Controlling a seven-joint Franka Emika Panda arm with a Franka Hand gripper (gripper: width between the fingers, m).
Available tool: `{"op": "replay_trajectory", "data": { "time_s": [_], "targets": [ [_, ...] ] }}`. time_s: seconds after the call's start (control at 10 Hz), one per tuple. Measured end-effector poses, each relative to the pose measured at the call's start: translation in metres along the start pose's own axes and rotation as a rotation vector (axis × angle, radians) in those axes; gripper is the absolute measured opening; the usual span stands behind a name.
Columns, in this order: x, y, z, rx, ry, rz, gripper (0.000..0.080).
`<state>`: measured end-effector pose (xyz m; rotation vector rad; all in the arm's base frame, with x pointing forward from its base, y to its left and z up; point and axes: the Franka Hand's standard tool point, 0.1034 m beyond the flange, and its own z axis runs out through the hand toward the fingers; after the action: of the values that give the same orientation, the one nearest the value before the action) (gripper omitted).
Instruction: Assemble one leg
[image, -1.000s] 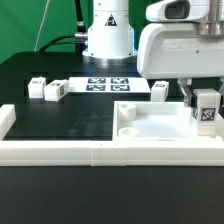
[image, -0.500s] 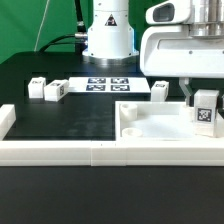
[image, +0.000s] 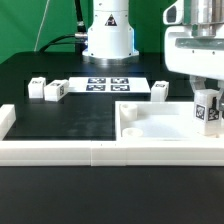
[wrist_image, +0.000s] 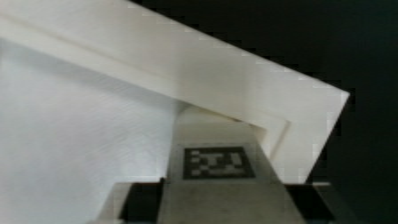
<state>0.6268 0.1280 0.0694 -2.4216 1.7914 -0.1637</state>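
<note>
Hand (image: 207, 103) clenched on leg (image: 207, 110), upright over tabletop (image: 160, 128) corner at 3 o'clock; tag faces camera. Bench (image: 70, 118) black.

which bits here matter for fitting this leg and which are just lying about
In the job:
- the leg, upright, held over the tabletop's corner on the exterior view's right
- the gripper, closed on that leg
- the tabletop

Lying about:
- three spare legs at the back
- the marker board
- the white rim along the front
</note>
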Motion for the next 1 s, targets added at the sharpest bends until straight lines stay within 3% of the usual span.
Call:
{"op": "replay_trajectory", "data": {
  "time_s": [0.4,0.6,0.8,1.0],
  "targets": [
    [0.0010,-0.0006,0.0001,0.008,-0.019,0.324,0.0291],
    [0.0006,-0.0005,0.0003,0.008,-0.020,0.329,0.0291],
    [0.0007,0.0004,0.0004,-0.003,-0.023,0.247,0.0540],
    [0.0013,-0.0025,-0.0023,-0.015,-0.031,0.064,0.0643]
  ]
}}
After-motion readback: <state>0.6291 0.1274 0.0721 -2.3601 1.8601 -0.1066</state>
